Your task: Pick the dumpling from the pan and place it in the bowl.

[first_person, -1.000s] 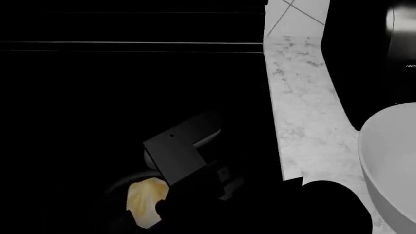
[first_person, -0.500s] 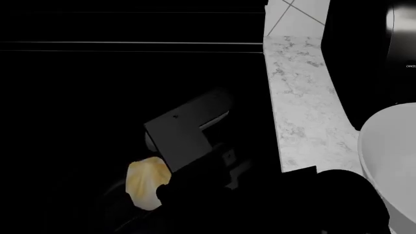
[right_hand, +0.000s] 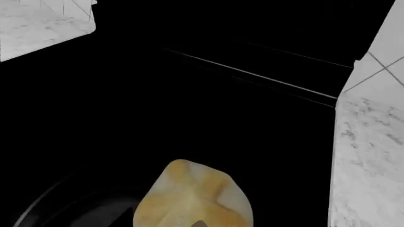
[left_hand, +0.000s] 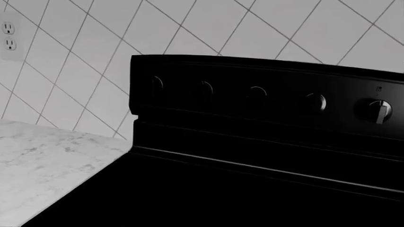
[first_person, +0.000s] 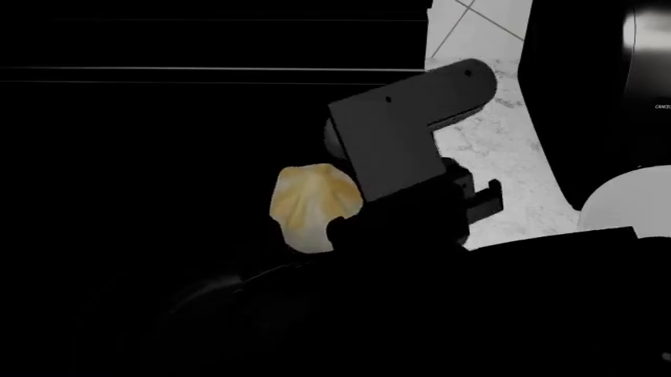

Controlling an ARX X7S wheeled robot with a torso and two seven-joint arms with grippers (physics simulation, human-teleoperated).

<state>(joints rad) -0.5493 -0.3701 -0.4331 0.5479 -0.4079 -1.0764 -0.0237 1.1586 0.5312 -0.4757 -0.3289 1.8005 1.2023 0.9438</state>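
The pale yellow dumpling (first_person: 306, 201) hangs in the air over the black stovetop, held by my right gripper (first_person: 351, 228), which is shut on it. In the right wrist view the dumpling (right_hand: 192, 196) fills the lower middle, and the pan's faint curved rim (right_hand: 38, 208) shows to the left of it. In the head view the pan (first_person: 210, 287) is only a dim highlight. The light grey bowl (first_person: 629, 200) stands on the counter at the right, partly hidden by my right arm. My left gripper does not show in any view.
A white marble counter strip (first_person: 482, 157) runs along the right of the stove, with a dark appliance (first_person: 598, 78) behind the bowl. The left wrist view shows the stove's back panel with knobs (left_hand: 313, 101), a tiled wall, an outlet (left_hand: 9, 35) and counter (left_hand: 44, 165).
My right gripper has risen with the dumpling, moving up and to the right in the head view, away from the pan and toward the counter.
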